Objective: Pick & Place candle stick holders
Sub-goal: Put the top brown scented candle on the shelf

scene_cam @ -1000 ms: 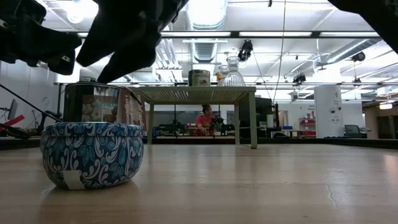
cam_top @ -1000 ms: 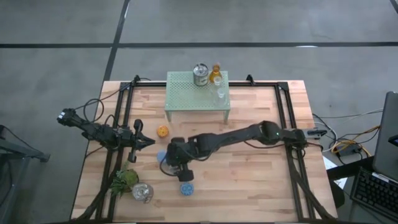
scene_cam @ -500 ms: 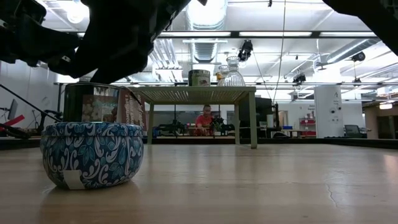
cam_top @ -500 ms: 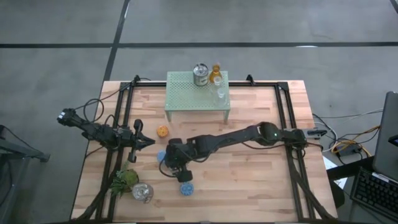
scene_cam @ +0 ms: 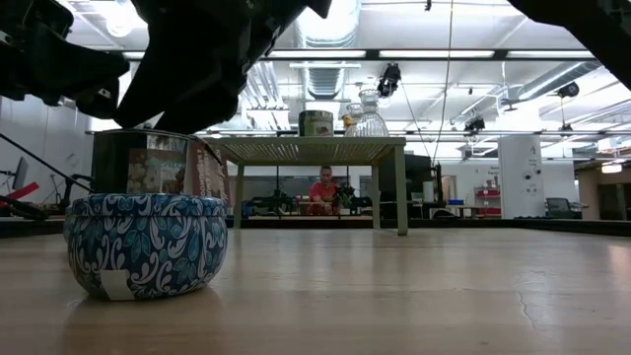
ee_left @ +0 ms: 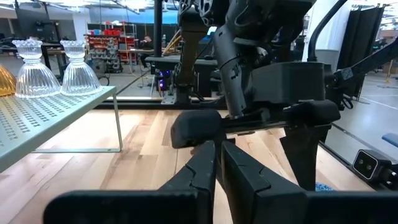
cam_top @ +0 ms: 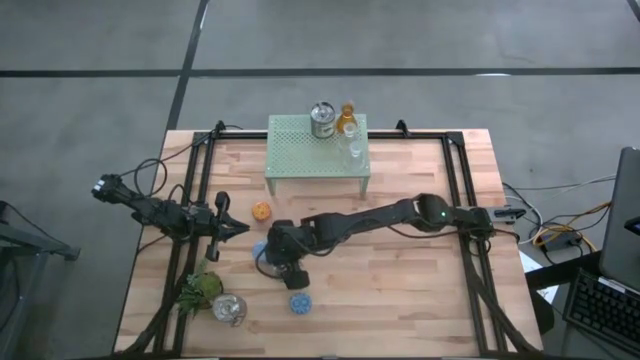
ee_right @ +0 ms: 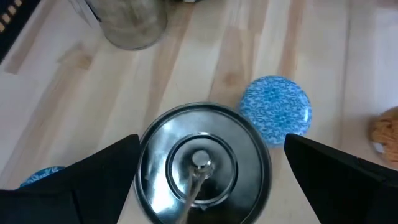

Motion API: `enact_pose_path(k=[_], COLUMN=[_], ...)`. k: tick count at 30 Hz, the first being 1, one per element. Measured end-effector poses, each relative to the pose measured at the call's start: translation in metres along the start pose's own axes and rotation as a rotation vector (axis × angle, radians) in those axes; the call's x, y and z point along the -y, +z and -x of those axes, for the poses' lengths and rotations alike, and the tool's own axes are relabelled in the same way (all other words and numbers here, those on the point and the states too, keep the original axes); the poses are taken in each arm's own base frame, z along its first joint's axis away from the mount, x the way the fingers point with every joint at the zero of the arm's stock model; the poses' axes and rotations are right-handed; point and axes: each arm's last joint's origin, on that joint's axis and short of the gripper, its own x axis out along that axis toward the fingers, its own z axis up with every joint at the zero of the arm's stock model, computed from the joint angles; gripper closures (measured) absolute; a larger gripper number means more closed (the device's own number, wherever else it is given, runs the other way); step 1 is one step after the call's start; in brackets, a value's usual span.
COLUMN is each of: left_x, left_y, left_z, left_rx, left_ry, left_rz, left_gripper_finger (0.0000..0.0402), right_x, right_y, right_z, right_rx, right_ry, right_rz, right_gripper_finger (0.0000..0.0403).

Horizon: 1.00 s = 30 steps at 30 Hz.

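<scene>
Straddling the silvery metal holder, the right gripper jaws stand released.

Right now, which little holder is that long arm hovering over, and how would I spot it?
Start at the pale-green mesh stand, then follow the right arm to its open pincer over the bare wood. Directly beneath sits a silvery metal holder with a knobbed lid, flanked by two blue patterned holders; it is the only shiny one there.

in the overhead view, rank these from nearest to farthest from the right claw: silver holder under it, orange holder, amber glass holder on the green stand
1. Silver holder, directly beneath the open right claw.
2. Orange holder, on the table toward the stand.
3. Amber glass holder, up on the green stand at the table's far edge.
</scene>
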Motion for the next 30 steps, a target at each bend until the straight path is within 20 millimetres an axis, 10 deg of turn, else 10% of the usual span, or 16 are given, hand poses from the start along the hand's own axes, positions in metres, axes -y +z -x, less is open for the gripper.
enact_pose_path(k=[30], left_x=[0.000], left_y=[0.000], left_z=[0.000], left_rx=[0.000], left_ry=[0.000], left_rz=[0.000], left_gripper_finger=[0.0371], right_x=[-0.003], right_y=[-0.016], right_z=[-0.019], right_rx=[-0.003], right_ry=[0.004], right_rz=[-0.013], right_gripper_finger=[0.0010])
